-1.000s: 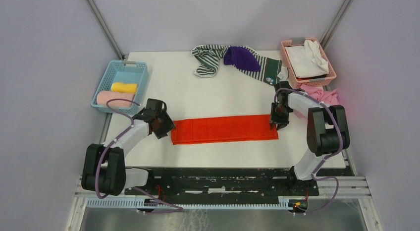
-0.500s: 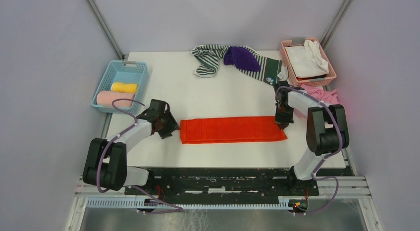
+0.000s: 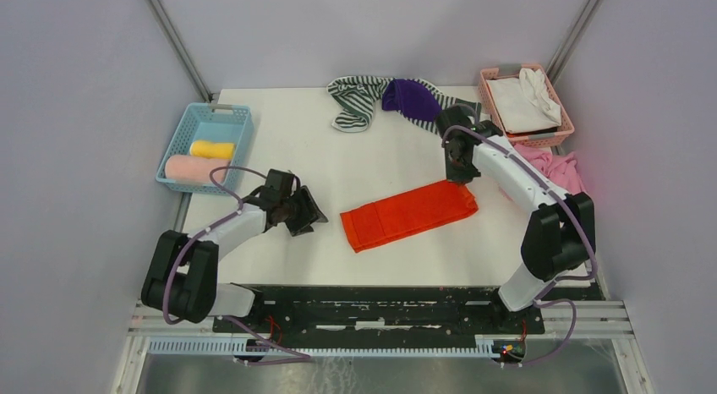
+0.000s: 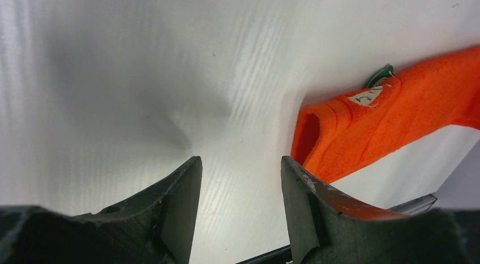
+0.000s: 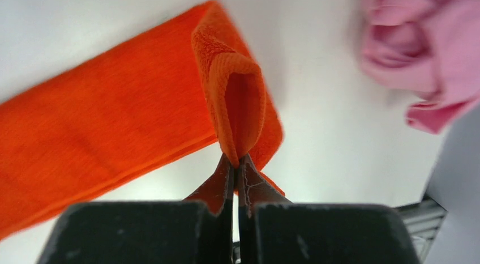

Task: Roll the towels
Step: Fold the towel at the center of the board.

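A yellow roll and a pink roll lie in the basket. The orange towel lies as a strip on the counter with its right end lifted. The right hand is clamped on its far end. The left hand is apart and empty, near its other end. The striped towel, purple towel and pink towel are not rolled.

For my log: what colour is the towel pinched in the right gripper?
The towel is orange-red, clearest in the right wrist view.

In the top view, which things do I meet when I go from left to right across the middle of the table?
Blue basket → left hand → orange towel → pink towel.
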You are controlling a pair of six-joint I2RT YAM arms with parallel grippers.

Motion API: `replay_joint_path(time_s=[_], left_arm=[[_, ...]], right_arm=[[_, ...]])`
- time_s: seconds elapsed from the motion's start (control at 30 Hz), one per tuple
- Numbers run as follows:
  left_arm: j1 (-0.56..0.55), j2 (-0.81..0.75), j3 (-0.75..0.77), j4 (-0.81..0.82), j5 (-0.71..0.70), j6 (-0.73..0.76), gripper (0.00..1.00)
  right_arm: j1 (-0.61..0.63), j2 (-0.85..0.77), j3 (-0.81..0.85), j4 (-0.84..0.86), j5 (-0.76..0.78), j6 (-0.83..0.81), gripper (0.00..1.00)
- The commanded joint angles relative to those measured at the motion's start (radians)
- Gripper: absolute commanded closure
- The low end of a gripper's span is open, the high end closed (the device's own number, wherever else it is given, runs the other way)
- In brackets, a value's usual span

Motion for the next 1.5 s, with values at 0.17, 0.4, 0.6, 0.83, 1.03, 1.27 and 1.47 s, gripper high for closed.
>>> replay_joint_path(time_s=[0.17, 0.4, 0.6, 0.83, 1.03, 1.27, 1.47], left_arm=[[-0.119, 0.119, 0.018, 0.226, 0.122, -0.114, 0.41], [-0.164, 0.183, 0.019, 0.267, 0.120, -0.141, 0.46], [-0.173, 0.179, 0.006, 0.265, 0.098, -0.147, 0.58], [-0.183, 0.183, 0.000, 0.262, 0.085, -0.149, 0.69], [-0.188, 0.176, -0.007, 0.258, 0.069, -0.149, 0.72], [-0.189, 0.102, -0.038, 0.215, 0.008, -0.166, 0.67], [-0.188, -0.029, -0.070, 0.097, -0.101, -0.166, 0.57]], right_arm=[[0.208, 0.031, 0.055, 0.060, -0.374, 0.078, 0.99], [0.350, 0.146, 0.144, 0.116, -0.413, 0.152, 0.99], [0.456, 0.242, 0.212, 0.148, -0.420, 0.212, 0.98], [0.534, 0.332, 0.285, 0.146, -0.441, 0.239, 0.98], [0.572, 0.390, 0.314, 0.124, -0.459, 0.236, 0.94], [0.587, 0.350, 0.299, 0.141, -0.504, 0.194, 0.74], [0.566, 0.205, 0.253, 0.076, -0.457, 0.093, 0.60]])
